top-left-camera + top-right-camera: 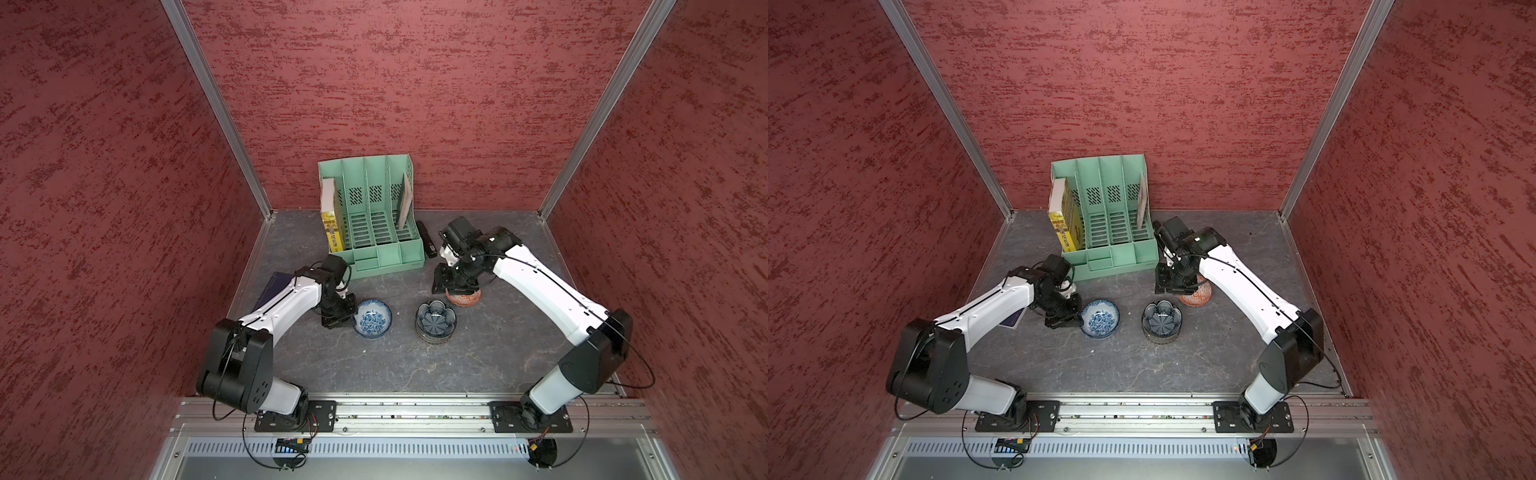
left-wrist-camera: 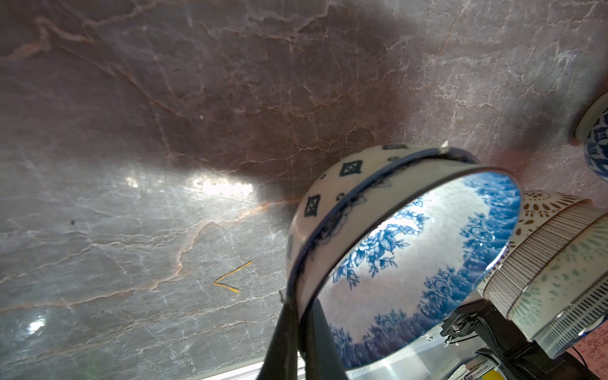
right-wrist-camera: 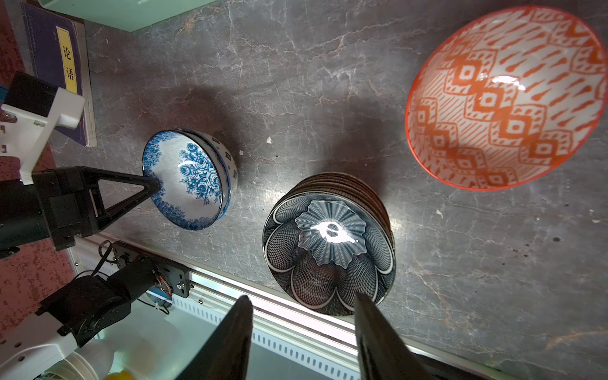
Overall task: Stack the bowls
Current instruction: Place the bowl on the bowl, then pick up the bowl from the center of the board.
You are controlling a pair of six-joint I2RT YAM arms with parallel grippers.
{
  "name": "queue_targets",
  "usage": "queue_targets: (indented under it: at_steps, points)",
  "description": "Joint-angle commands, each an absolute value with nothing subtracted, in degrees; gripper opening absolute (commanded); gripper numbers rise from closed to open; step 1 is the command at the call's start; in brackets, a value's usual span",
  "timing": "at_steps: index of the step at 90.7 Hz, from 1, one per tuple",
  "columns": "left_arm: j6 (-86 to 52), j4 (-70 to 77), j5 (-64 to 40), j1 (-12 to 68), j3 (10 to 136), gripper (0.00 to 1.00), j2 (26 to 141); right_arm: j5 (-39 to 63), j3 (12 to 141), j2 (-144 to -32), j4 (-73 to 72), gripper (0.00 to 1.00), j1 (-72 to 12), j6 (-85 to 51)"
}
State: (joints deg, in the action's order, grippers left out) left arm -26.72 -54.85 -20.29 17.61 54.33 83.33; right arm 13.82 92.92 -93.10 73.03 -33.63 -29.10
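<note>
Now the left hand [image 1: 352, 319] pinches the rim of the tilted blue bowl [image 1: 372, 318], at 9 o'clock of the stack [image 1: 435, 322]. The right hand [image 3: 302, 297], half-wide and empty, hangs over the orange bowl [image 1: 463, 297] at 1 o'clock. The rack [image 1: 374, 216] and stapler [image 1: 427, 241] stand behind, toward 12 o'clock.

A: The stack of bowls [image 1: 435, 322] is on the table [image 1: 374, 365]. What's around it?
B: There's the pair of nested bowls near, on its left; the third bowl [image 1: 464, 298] just behind the stack, to the right; the file rack [image 1: 374, 245] farther behind, to the left.
</note>
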Motion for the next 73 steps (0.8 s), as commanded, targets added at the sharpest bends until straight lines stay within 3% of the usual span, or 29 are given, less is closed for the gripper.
queue_targets:
  at_steps: [1, 8, 22, 33, 54, 73]
  points:
    - [-27.0, -55.0, -18.9, 18.2, 54.5, 0.01, 83.0, 13.9, 92.9, -92.3, 72.4, 0.53, -33.2, -28.7]
    - [-27.1, -55.2, -18.6, 18.2, 54.7, 0.06, 82.8, 13.7, 92.5, -92.2, 72.3, 0.53, -33.3, -28.6]
    - [-27.3, -55.9, -18.3, 18.2, 55.3, 0.41, 82.1, 13.2, 91.8, -92.4, 72.0, 0.55, -33.1, -28.5]
    - [-27.6, -57.2, -17.2, 18.1, 56.4, 0.54, 80.7, 12.1, 91.4, -92.6, 71.0, 0.60, -32.4, -27.7]
    - [-28.0, -62.8, -15.6, 17.0, 61.2, 0.62, 75.0, 10.0, 90.5, -95.8, 68.3, 0.61, -23.3, -27.8]
    - [-27.5, -65.5, -18.0, 16.8, 61.7, 0.65, 69.7, 7.4, 86.0, -98.9, 64.6, 0.49, -15.9, -29.6]
